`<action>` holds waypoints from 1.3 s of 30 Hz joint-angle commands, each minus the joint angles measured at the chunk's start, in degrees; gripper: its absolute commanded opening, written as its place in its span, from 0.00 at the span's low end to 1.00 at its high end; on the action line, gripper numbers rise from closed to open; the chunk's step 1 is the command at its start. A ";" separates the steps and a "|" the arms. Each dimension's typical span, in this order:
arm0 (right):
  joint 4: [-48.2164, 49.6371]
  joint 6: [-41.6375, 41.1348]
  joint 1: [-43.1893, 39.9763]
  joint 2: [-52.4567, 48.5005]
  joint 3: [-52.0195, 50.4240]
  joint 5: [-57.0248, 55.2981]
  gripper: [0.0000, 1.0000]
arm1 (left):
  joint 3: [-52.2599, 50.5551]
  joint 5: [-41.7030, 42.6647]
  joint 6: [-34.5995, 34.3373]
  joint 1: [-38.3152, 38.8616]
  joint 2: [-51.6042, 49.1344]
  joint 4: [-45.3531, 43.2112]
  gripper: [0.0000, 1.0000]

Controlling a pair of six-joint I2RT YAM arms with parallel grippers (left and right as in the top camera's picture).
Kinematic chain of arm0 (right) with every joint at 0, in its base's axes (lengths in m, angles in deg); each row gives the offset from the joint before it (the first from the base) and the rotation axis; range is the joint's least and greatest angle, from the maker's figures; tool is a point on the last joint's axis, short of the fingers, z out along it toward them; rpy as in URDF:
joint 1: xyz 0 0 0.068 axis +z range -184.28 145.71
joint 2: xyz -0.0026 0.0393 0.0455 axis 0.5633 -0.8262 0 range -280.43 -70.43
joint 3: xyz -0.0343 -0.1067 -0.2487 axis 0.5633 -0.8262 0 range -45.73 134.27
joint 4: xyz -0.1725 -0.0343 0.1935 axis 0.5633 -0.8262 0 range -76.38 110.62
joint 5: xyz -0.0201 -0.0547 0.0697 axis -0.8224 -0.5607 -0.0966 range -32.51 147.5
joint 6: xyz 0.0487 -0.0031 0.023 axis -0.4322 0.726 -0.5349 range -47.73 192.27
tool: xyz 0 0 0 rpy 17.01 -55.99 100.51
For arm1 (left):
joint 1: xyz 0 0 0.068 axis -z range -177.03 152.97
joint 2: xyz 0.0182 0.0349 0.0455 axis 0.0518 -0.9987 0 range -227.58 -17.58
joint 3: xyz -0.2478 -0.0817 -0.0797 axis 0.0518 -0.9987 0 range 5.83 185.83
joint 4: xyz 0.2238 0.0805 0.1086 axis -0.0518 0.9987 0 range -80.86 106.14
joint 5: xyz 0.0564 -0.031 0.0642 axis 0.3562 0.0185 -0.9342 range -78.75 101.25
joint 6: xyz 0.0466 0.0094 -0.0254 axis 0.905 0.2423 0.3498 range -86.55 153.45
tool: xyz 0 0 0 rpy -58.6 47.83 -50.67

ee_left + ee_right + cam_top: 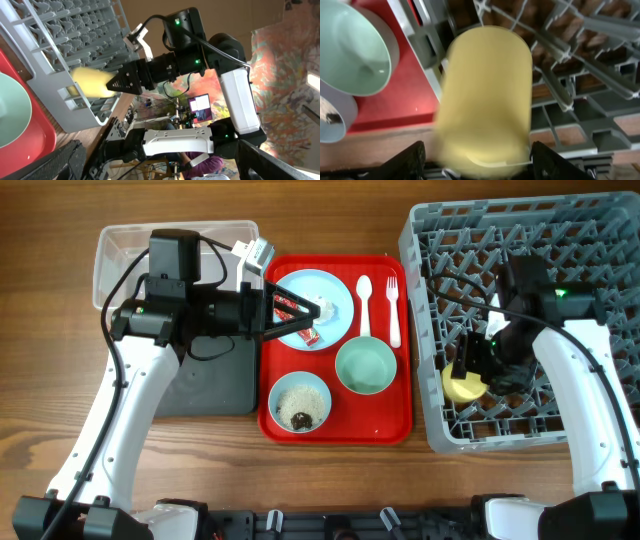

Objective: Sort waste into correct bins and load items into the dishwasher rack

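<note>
Yellow cup (485, 95): blurred inside right pincer (479, 152); grip unclear.
Left pincer (303, 318): wide above plate (338, 297), seen overhead only.

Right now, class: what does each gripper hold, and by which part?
Left gripper: nothing, jaws open above the plate. Right gripper: the yellow cup sits between its fingers, sides facing them, but blur hides any grip.

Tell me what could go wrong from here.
The small yellow plastic cup seems roughly upright near the grey pegged plastic rack's edge, between the right gripper's fingers; let go, it might tip over.
The open left gripper is high above the red printed wrapper, pointing sideways; closing now would grab nothing.
</note>
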 commanded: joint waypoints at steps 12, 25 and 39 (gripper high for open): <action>5.14 2.05 -0.66 7.78 4.87 0.57 0.71 | 0.50 -0.15 0.35 0.22 -0.28 -0.07 0.99; 15.02 9.11 -0.66 41.57 11.54 -1.05 0.90 | 0.50 -18.03 0.96 2.21 -0.26 1.42 0.86; 14.21 8.92 -0.66 48.33 11.43 -1.20 1.00 | 0.50 -60.28 0.31 10.34 4.35 7.74 0.82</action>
